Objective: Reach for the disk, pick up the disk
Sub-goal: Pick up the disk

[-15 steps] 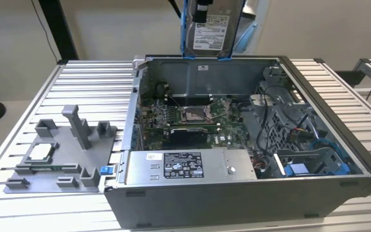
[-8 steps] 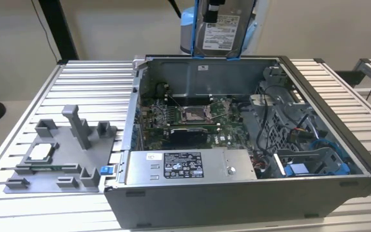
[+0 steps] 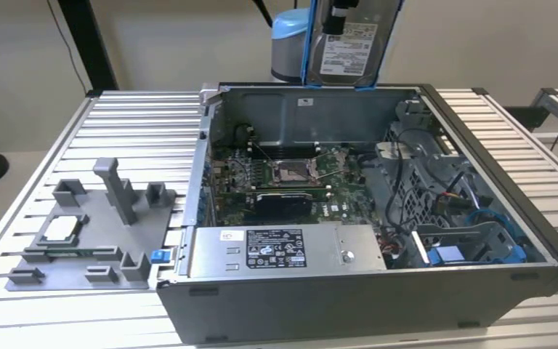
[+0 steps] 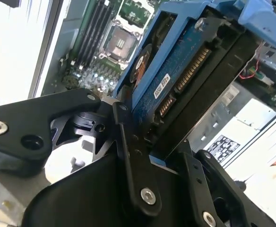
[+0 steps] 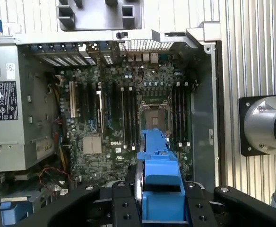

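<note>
Disk [image 3: 349, 45] status: lifted clear, hanging upright above the inside of the open computer case [image 3: 492, 218], which stands on the slatted bench [image 3: 134, 116]. Claw [image 4: 150, 142] is clenched on the disk, its black fingers [image 4: 128, 156] pressing the blue frame at one end. Judged rigid, fairly heavy for its size and shock-sensitive. Grip the frame edges; avoid the exposed circuit board [image 4: 176, 71] and connector pins. Motherboard [image 5: 128, 118] lies directly below.
</note>
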You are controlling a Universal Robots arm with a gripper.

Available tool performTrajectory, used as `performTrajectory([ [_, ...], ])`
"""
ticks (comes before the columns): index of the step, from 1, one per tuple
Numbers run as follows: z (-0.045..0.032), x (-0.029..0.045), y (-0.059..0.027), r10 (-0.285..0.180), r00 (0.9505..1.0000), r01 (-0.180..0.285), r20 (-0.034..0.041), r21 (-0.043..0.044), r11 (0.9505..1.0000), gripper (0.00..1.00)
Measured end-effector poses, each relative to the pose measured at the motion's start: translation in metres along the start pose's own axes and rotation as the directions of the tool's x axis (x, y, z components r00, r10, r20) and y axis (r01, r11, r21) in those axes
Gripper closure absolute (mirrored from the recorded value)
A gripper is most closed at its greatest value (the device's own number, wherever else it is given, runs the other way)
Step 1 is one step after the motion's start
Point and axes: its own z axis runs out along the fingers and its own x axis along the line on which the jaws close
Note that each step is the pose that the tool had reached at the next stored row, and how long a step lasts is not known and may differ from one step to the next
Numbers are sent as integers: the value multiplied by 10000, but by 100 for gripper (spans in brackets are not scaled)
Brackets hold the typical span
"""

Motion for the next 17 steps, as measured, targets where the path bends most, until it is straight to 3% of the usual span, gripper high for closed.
performTrajectory([
  [17, -17, -37, -498, 0, 10000, 0, -4, -20, 10000, 100],
])
